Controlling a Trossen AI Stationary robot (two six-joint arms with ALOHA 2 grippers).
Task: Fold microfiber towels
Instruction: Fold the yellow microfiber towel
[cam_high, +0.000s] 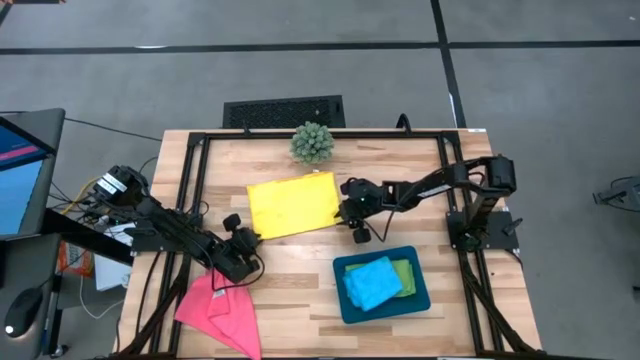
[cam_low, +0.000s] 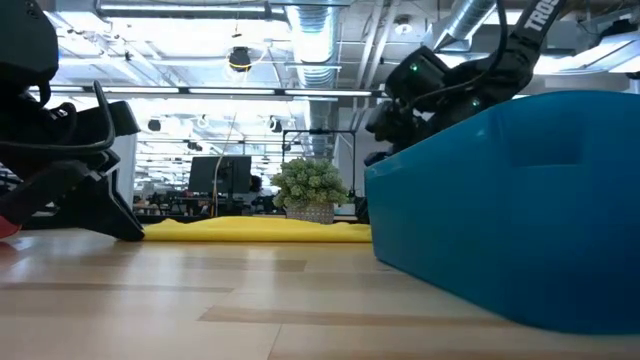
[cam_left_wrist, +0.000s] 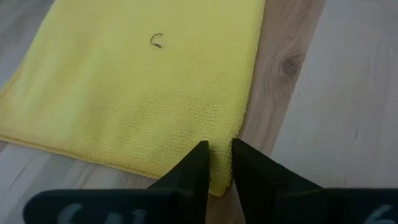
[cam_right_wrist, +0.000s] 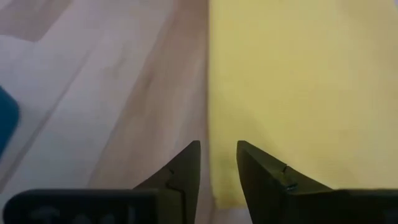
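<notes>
yellow towel (cam_high: 293, 205) lies flat on the bench toward the back edge, about mid-width, just in front of the spiky plant (cam_high: 312, 143). i've got both grippers down at its near corners so i can lift that edge and fold it over, that's my read of the step. left gripper (cam_left_wrist: 217, 163) sits at the near left corner, jaws drawn in narrow with the cloth's corner between the tips, looks like a pinch on the yellow towel but i can't be sure it has bitten. right gripper (cam_right_wrist: 218, 163) straddles the right edge near its near corner, fingers (cam_right_wrist: 186, 168) parted a little, edge sitting in the gap, whether it's gripping i cannot tell. pink towel (cam_high: 220, 308) is crumpled at the front left corner of the bench, waiting its turn i'd guess. blue towel (cam_high: 373, 282) is folded on top of the green towel (cam_high: 405, 272) inside the teal tray (cam_high: 350, 310) at front right, likely the done pile. count: four towels, one each colour; one tray; one plant; two grippers. a small dark thread (cam_left_wrist: 156, 40) curl lies on the yellow cloth.
</notes>
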